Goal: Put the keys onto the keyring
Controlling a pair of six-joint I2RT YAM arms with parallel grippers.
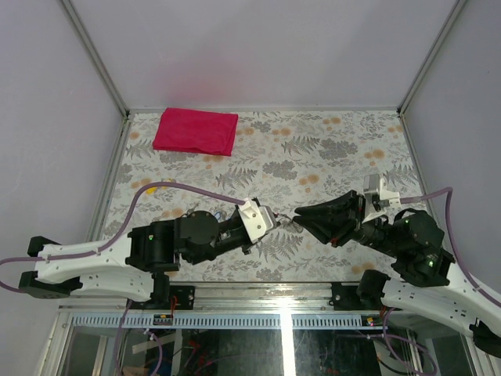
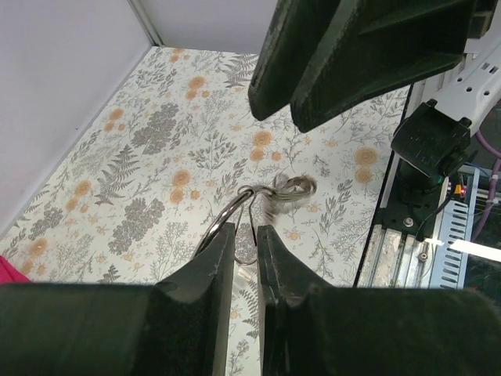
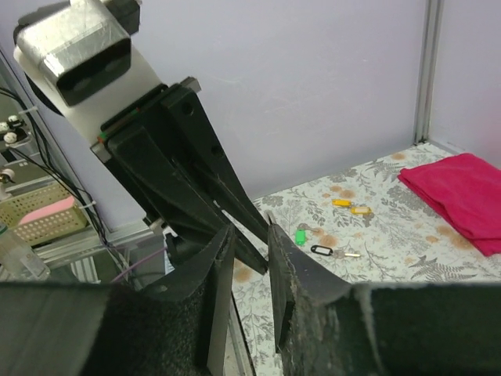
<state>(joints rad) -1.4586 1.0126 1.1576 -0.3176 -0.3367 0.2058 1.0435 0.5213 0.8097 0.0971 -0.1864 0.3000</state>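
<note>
The keyring point(image 2: 218, 218) is a cluster of thin silver wire rings held high above the flowered table. My left gripper point(image 2: 246, 229) is shut on it, and one small loop sits between its pads. A blurred grey metal piece point(image 2: 291, 188) hangs from the ring's far side; I cannot tell what it is. The keys are not clearly in view. My right gripper point(image 3: 249, 229) is open with nothing between its fingers, tip to tip with the left gripper's fingers point(image 3: 196, 164). From above, the left gripper point(image 1: 274, 219) and right gripper point(image 1: 299, 214) meet at the keyring point(image 1: 286, 220) near the table's front middle.
A red cloth point(image 1: 196, 131) lies at the back left. A green tag point(image 3: 300, 235), a dark oval clip point(image 3: 321, 251) and two yellow tags point(image 3: 351, 206) lie on the table behind and beneath the left arm. The metal front rail point(image 2: 407, 235) runs close by.
</note>
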